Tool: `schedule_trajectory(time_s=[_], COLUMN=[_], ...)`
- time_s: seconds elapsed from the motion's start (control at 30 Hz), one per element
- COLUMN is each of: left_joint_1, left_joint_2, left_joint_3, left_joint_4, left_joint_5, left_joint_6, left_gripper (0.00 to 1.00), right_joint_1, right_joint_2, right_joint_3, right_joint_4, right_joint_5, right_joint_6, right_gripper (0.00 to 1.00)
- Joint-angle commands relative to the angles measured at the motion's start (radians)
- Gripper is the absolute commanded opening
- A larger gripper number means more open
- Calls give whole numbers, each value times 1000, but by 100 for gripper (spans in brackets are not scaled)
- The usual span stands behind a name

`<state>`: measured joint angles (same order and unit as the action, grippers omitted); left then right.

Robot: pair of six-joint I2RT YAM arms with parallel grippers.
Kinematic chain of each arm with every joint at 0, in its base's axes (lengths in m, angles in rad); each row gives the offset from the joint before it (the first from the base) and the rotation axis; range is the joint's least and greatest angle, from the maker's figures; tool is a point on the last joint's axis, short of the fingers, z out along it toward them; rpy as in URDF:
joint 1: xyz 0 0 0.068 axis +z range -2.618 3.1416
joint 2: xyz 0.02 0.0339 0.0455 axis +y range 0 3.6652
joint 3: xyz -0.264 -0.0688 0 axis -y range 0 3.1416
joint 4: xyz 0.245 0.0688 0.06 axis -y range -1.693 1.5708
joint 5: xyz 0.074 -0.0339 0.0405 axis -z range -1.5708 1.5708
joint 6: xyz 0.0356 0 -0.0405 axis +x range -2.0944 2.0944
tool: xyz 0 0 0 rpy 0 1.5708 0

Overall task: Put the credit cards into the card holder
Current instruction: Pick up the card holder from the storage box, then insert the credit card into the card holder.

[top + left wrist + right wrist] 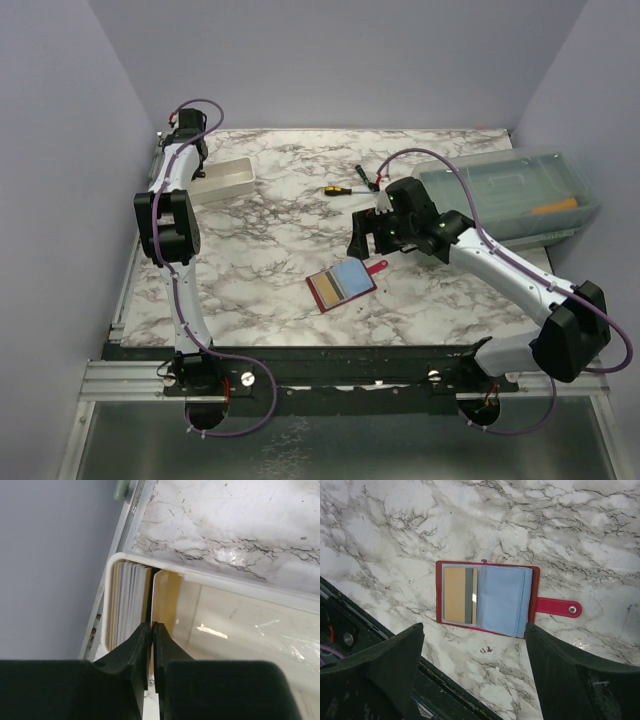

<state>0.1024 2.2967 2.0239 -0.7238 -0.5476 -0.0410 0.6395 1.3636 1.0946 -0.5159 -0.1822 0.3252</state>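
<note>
The card holder [341, 286] was laid open, inner side up, on the marble table [260, 240]. A striped card [454, 595], tan with a dark band, was seen tucked in one half of it beside a light-blue pocket. The red strap [557, 607] was stretched flat on the marble from the other half. The right gripper [475, 632] was poised above the card holder, its jaws spread wide with nothing between them.

Well apart from the card holder, toward the far left corner, a white tray [225, 180] was placed, and the left gripper [151, 626] was positioned at its end. A stack of cards [127, 600] was stood on edge against the tray's end wall. Just beside that stack, a tan card [167, 597] was pinched by its upper edge between the clenched left jaws.

Beyond the card holder a screwdriver [335, 189] was laid, and a clear plastic box [510, 190] was set to its far right.
</note>
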Motion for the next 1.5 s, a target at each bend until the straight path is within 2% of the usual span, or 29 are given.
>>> schedule_trajectory(time_s=[0.0, 0.1, 0.37, 0.43, 0.5, 0.57, 0.77, 0.83, 0.93, 1.03, 1.17, 1.3, 1.47], left_joint_1=[2, -9, -46, -61, -76, -99, -294, -347, -425, -467, -563, -669, -735], left_joint_2=[-60, -91, -242, -326, -421, -523, -849, -946, -1098, -1199, -1242, -1216, -1127], left_joint_3=[46, 51, -13, -75, -155, -263, -705, -853, -1120, -1353, -1567, -1656, -1713], left_joint_4=[-8, -9, -13, -14, -12, 6, 223, 309, 561, 819, 1054, 1131, 1237], left_joint_5=[35, 71, 137, 223, 390, 526, 988, 1041, 1118, 1162, 1121, 1036, 980], left_joint_6=[0, -24, -88, -147, -210, -244, -404, -484, -646, -816, -956, -978, -1021], left_gripper=[11, 1, 0, 0, 0, 0, 0, 0, 0, 0, 0, 0, 0], right_joint_1=[-5, -5, -5, -4, -3, -3, 0, 2, 8, 13, 15, 27, 65], right_joint_2=[20, 26, 108, 155, 193, 219, 292, 320, 358, 391, 386, 342, 266], right_joint_3=[16, 10, -12, 0, 8, 7, -16, -35, -60, -89, -168, -261, -353], right_joint_4=[21, 24, 4, -32, -37, -21, 37, 71, 105, 115, 113, 125, 134], right_joint_5=[-17, -6, 59, 98, 106, 96, 63, 51, 66, 104, 170, 190, 214], right_joint_6=[12, 15, -7, -12, -23, -20, 39, 66, 98, 143, 258, 361, 492], right_gripper=[85, 85, 84, 83, 81, 77, 50, 44, 40, 34, 28, 26, 25])
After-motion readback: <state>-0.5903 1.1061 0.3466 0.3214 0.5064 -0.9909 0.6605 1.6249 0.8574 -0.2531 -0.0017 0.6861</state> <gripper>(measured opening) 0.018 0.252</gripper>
